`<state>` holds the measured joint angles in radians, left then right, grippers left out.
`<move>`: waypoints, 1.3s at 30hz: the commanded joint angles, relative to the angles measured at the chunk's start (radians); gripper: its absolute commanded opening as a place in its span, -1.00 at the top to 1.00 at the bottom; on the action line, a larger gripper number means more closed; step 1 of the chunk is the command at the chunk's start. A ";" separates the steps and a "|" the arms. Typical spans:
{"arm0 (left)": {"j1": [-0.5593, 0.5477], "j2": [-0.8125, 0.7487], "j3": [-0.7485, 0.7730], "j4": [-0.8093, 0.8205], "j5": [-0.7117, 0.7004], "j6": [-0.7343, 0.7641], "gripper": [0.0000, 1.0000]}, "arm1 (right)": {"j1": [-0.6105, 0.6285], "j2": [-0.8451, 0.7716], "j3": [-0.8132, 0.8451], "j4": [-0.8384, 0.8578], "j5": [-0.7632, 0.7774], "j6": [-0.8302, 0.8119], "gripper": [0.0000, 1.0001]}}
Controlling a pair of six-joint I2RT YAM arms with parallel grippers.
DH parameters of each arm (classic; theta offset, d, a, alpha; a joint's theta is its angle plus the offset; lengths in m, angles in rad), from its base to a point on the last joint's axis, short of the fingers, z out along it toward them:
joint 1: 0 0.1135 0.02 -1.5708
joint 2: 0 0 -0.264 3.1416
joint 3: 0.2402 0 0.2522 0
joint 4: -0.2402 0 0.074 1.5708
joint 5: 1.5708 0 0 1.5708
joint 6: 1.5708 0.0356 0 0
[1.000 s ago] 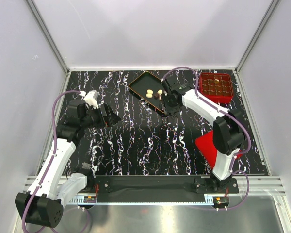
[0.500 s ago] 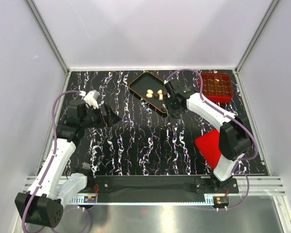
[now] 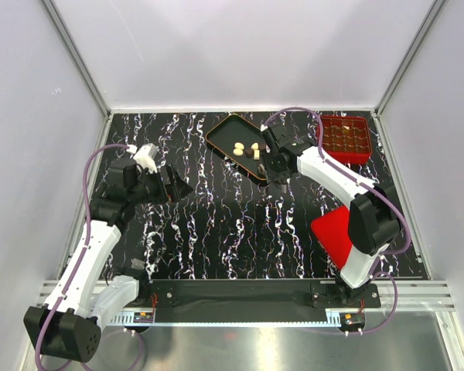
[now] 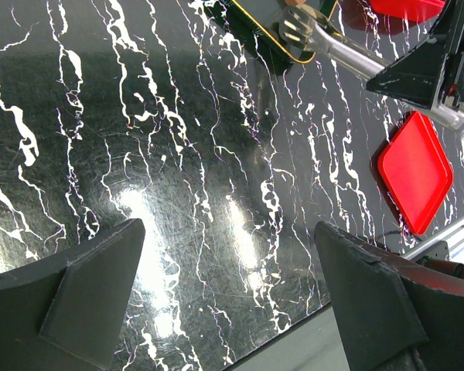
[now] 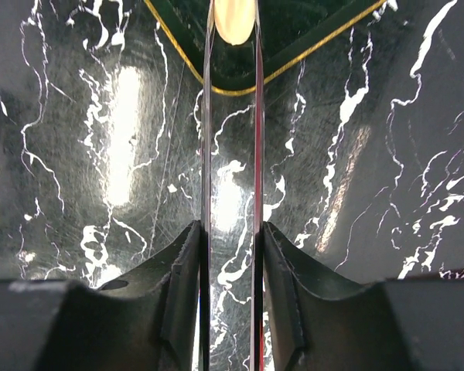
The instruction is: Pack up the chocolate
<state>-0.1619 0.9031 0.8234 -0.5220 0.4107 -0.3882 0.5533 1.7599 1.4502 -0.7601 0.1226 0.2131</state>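
Lab test cell, white walls (image 3: pixel 255 54), aluminium frame (image 3: pixel 77 58)

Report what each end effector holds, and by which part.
Right end effector: thin metal tongs, clamped by the middle of their arms; their tips flank a cream oval chocolate. Left end effector: open, holding nothing.

We see a black marble-look tabletop (image 3: pixel 216 232) w/ white veins filling the centre of the top view. Pale grey back wall (image 3: pixel 240 46) spans the upper frame, w/ a left wall (image 3: pixel 23 154) & right wall (image 3: pixel 452 154) at the sides. Aluminium corner posts (image 3: pixel 77 54) run diag. from the upper corners. A metal rail (image 3: pixel 240 287) lies along the lower edge, w/ a brushed steel surface (image 3: pixel 240 348) below it. In the wrist views, overhead light shows as glare patches (image 5: pixel 120 131) on the glossy top.
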 commanded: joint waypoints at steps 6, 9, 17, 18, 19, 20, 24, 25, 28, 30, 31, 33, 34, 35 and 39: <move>0.002 -0.006 -0.001 0.034 -0.007 0.015 -0.98 | 0.011 -0.007 0.105 -0.007 0.080 -0.027 0.32; 0.002 -0.006 -0.001 0.034 -0.007 0.015 -0.98 | 0.011 -0.010 0.130 -0.019 0.092 -0.037 0.32; 0.001 -0.009 -0.004 0.034 -0.007 0.015 -0.98 | -0.119 -0.054 0.208 -0.064 0.149 -0.072 0.33; 0.002 -0.009 -0.003 0.034 -0.004 0.015 -0.98 | -0.181 -0.056 0.214 -0.067 0.141 -0.073 0.33; 0.002 -0.009 -0.003 0.034 -0.004 0.015 -0.98 | -0.219 -0.054 0.226 -0.062 0.143 -0.075 0.33; 0.002 -0.010 -0.004 0.034 -0.003 0.015 -0.98 | -0.251 -0.050 0.233 -0.051 0.146 -0.073 0.33; 0.002 -0.010 -0.003 0.036 -0.001 0.015 -0.98 | -0.386 0.012 0.320 -0.045 0.143 -0.081 0.34; 0.001 -0.010 -0.004 0.034 -0.001 0.015 -0.98 | -0.400 0.045 0.335 -0.042 0.138 -0.084 0.34; 0.002 -0.010 -0.006 0.036 -0.001 0.015 -0.98 | -0.440 0.128 0.426 -0.039 0.126 -0.089 0.33; 0.001 -0.010 -0.004 0.037 0.000 0.015 -0.98 | -0.452 0.191 0.497 -0.045 0.126 -0.095 0.33; 0.001 -0.009 -0.006 0.037 0.002 0.015 -0.98 | -0.463 0.210 0.521 -0.048 0.123 -0.096 0.33; 0.002 -0.006 -0.004 0.037 0.002 0.015 -0.98 | -0.472 0.269 0.588 -0.064 0.121 -0.098 0.32; 0.001 -0.006 -0.003 0.034 0.000 0.017 -0.98 | -0.477 0.286 0.608 -0.067 0.121 -0.098 0.32; 0.001 -0.006 -0.004 0.036 0.000 0.017 -0.98 | -0.484 0.302 0.625 -0.070 0.127 -0.103 0.32; 0.001 -0.001 -0.003 0.036 -0.003 0.017 -0.98 | -0.498 0.372 0.694 -0.070 0.138 -0.121 0.31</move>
<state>-0.1619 0.9035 0.8234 -0.5224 0.4110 -0.3882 0.0761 2.1139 2.0617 -0.8364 0.2451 0.1196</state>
